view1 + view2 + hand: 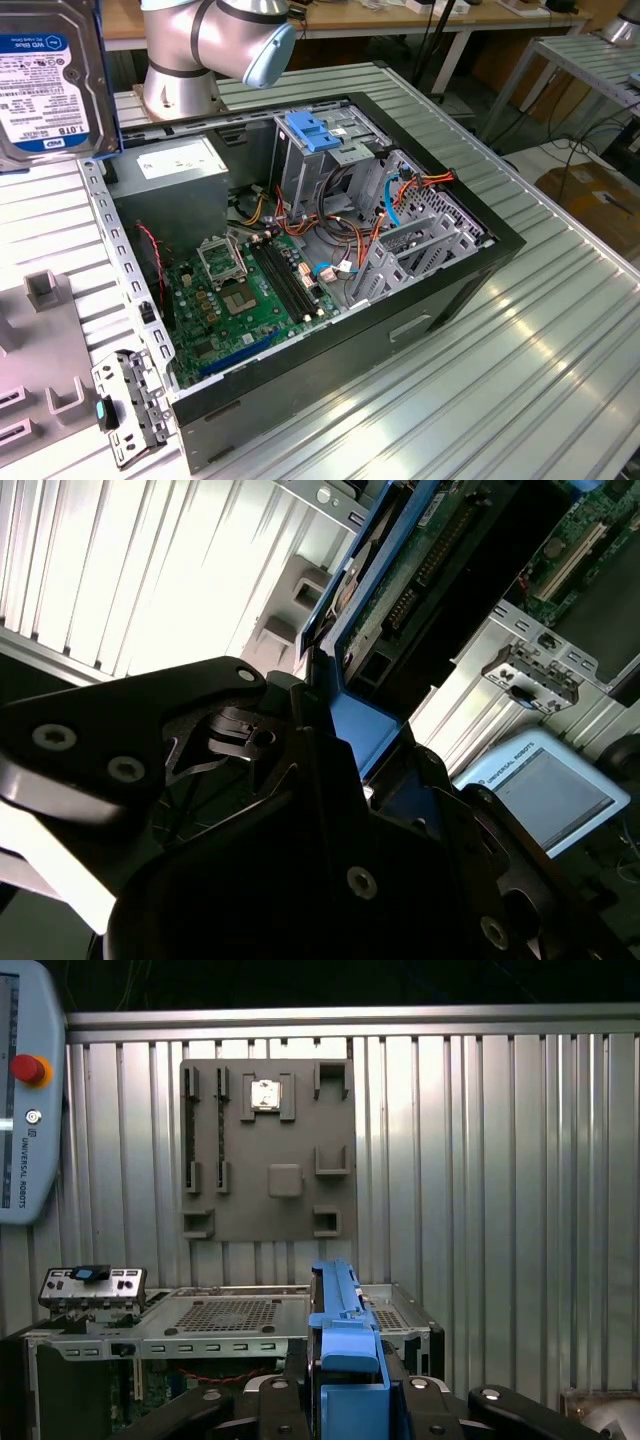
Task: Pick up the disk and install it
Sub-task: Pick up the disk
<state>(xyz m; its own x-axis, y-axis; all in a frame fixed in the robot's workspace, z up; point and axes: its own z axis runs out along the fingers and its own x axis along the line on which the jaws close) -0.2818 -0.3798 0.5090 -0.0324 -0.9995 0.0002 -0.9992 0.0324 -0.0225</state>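
Gripper (pixel 345 1385): closing on the disk (pixel 338 1320), gripping it edge-on by its blue rails and holding it outside the open computer case (pixel 420 320).
Case is housing a green motherboard (pixel 250 300), grey power supply (pixel 178 160), light-blue bracket (pixel 316 133) and loose cables (pixel 405 185).
Grey fixture plate (pixel 265 1210) is carrying a small chip (pixel 265 1093).

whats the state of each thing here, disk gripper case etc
disk, held up in the gripper, clear of the case, not installed
gripper, shut on the disk
computer case, lying on its side, side panel off, inside exposed
light-blue bracket, in place inside the case
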